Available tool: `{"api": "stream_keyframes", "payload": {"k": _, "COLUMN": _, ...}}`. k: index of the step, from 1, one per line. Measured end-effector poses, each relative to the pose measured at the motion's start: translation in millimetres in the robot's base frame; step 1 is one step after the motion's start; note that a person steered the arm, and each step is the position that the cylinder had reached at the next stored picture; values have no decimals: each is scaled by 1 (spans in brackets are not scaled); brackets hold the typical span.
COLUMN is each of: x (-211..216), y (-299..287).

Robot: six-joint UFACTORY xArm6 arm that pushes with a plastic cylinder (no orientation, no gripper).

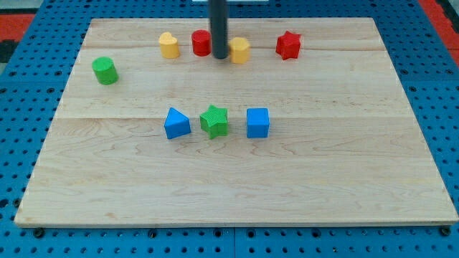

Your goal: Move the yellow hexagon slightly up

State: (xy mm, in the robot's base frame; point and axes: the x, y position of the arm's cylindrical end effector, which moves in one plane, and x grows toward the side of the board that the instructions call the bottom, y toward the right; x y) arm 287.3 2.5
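The yellow hexagon sits near the view's top, right of centre. My tip is at the end of the dark rod, touching or just off the hexagon's left side, between it and a red cylinder. A second yellow block with a rounded top stands further to the view's left.
A red star is right of the hexagon. A green cylinder is at the left. A blue triangle, a green star and a blue cube form a row mid-board. The wooden board lies on a blue pegboard.
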Motion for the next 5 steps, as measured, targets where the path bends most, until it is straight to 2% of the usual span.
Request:
{"api": "stream_keyframes", "payload": {"k": 1, "x": 4, "y": 8}}
{"api": "stream_keyframes", "payload": {"k": 2, "x": 26, "y": -14}}
{"api": "stream_keyframes", "payload": {"k": 3, "x": 38, "y": 30}}
{"api": "stream_keyframes", "payload": {"k": 5, "x": 5, "y": 45}}
